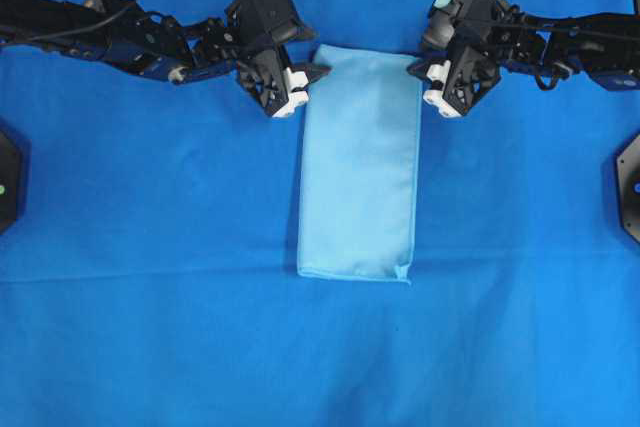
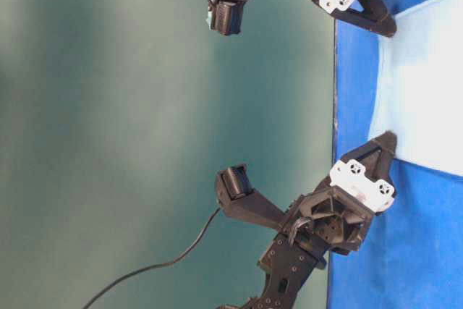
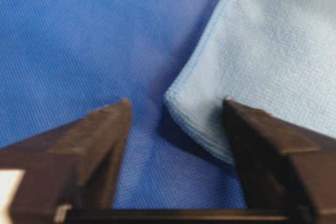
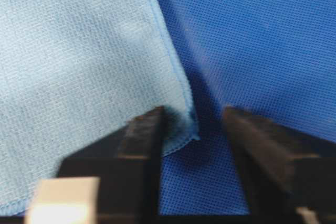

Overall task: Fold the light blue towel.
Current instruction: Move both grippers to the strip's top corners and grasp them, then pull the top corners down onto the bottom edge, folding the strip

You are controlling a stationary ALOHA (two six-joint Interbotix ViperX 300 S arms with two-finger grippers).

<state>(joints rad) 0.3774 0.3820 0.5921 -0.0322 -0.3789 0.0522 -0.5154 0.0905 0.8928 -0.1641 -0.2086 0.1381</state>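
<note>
The light blue towel (image 1: 358,162) lies flat on the table as a tall doubled rectangle, its hemmed edges stacked at the near end. My left gripper (image 1: 318,72) is down at the towel's far left corner. In the left wrist view the layered corner of the towel (image 3: 273,40) sits between the left gripper's (image 3: 176,100) spread fingers, with the right-hand finger over the cloth. My right gripper (image 1: 413,67) is at the far right corner. There the towel's (image 4: 79,51) stitched corner pokes between the right gripper's (image 4: 193,109) parted fingers, and a gap still shows on the right-hand side.
A large royal-blue cloth (image 1: 150,327) covers the whole table under the towel. Black fixtures stand at the left edge (image 1: 6,177) and the right edge (image 1: 630,187). Both arms reach in from the far corners.
</note>
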